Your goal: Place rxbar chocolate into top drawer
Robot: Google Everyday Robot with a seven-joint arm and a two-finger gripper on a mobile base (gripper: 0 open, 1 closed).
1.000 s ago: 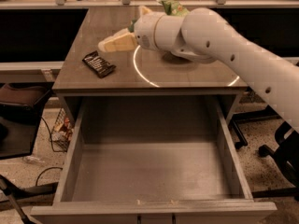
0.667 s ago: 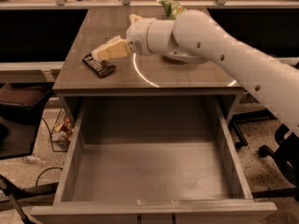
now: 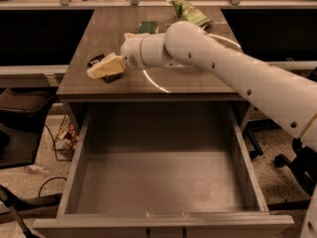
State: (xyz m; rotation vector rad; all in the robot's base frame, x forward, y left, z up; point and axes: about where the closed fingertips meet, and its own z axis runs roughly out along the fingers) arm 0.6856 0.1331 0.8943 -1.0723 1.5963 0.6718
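The rxbar chocolate [image 3: 95, 60], a flat black bar, lies on the left part of the grey table [image 3: 114, 33]. Most of it is hidden under my gripper [image 3: 101, 68], which sits right over it a little above the table, pointing left. Only the bar's dark ends show, above and below the cream-coloured gripper tip. My white arm reaches in from the right across the table. The top drawer [image 3: 163, 182] is pulled wide open below the table's front edge, with a bare grey floor.
A green crinkled chip bag [image 3: 190, 13] lies at the table's back right and a green sponge [image 3: 147, 27] at the back middle. A dark chair [image 3: 20, 113] stands left of the drawer. Chair legs [image 3: 292, 162] stand to the right.
My gripper has moved left and down across the table and now covers the black bar, which lay in plain view beside it before.
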